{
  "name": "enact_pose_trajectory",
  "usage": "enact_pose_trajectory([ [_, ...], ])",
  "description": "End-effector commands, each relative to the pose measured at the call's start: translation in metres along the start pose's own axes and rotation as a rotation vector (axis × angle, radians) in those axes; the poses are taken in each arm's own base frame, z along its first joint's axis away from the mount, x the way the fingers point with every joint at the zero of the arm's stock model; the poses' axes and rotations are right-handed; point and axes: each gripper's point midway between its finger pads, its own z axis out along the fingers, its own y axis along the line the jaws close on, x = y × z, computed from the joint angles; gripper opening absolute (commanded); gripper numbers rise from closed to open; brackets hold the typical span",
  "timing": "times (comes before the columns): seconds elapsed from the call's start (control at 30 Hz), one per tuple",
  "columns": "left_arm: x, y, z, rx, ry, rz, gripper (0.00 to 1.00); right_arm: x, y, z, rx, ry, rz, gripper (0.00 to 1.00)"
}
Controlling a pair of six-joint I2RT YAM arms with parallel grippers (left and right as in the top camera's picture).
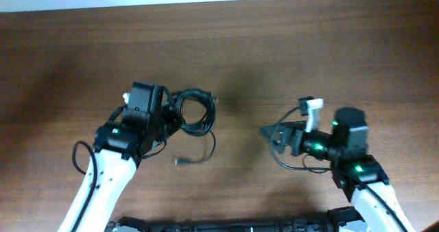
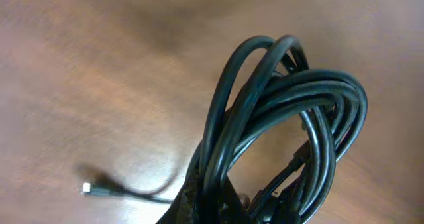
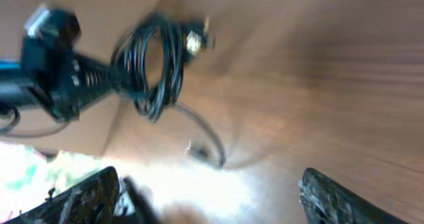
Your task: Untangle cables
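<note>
The cables [image 1: 195, 112] are a bundle of black looped cords held above the wooden table, left of centre. My left gripper [image 1: 168, 119] is shut on the bundle's near side. The left wrist view shows the loops [image 2: 291, 111] rising out of the jaws [image 2: 218, 207]. One thin loose end trails toward me and ends in a small plug [image 1: 182, 162], which also shows in the left wrist view [image 2: 89, 189]. My right gripper [image 1: 271, 132] is open and empty, to the right of the bundle and apart from it. In the right wrist view, the jaws [image 3: 212, 197] face the held bundle [image 3: 156, 65].
The wooden table's far edge [image 1: 219, 4] runs along the top. A dark base bar [image 1: 233, 225] lies at the near edge. The arms' own thicker wires loop beside the right arm [image 1: 295, 165] and the left arm [image 1: 79, 156].
</note>
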Motion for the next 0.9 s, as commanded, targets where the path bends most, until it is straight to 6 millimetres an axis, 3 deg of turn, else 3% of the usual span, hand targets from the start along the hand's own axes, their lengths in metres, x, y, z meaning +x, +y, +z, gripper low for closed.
enact_pose_trajectory([
  [0.0, 0.005, -0.047, -0.021, 0.182, -0.038, 0.228, 0.0, 0.016, 0.038, 0.032, -0.137, 0.098, -0.129, 0.78],
  [0.13, 0.032, -0.079, -0.027, 0.315, 0.007, 0.465, 0.0, 0.014, 0.042, 0.058, -0.101, 0.066, -0.096, 0.71],
  [0.27, 0.055, -0.089, -0.029, 0.353, 0.046, 0.567, 0.0, 0.004, 0.04, 0.067, -0.09, 0.021, -0.086, 0.3],
  [0.33, 0.066, -0.094, -0.032, 0.393, 0.085, 0.582, 0.0, 0.0, 0.035, 0.068, -0.059, -0.005, -0.062, 0.13],
  [0.37, 0.072, -0.097, -0.033, 0.411, 0.107, 0.592, 0.0, -0.004, 0.031, 0.068, -0.033, -0.027, -0.033, 0.1],
  [0.5, 0.102, -0.111, -0.044, 0.518, 0.206, 0.648, 0.0, -0.023, 0.01, 0.066, 0.09, -0.136, 0.015, 0.1],
  [0.6, 0.104, -0.111, -0.046, 0.536, 0.188, 0.73, 0.0, -0.016, -0.018, 0.062, 0.223, -0.136, 0.054, 0.1],
  [0.7, 0.09, -0.111, -0.059, 0.556, 0.128, 0.727, 0.0, -0.003, -0.043, 0.056, 0.344, -0.104, 0.083, 0.11],
  [0.8, 0.061, -0.106, -0.086, 0.585, 0.005, 0.683, 0.0, 0.004, -0.048, 0.055, 0.365, -0.072, 0.056, 0.13],
  [0.87, 0.055, -0.104, -0.09, 0.581, -0.021, 0.671, 0.0, 0.004, -0.048, 0.055, 0.365, -0.072, 0.056, 0.13],
])
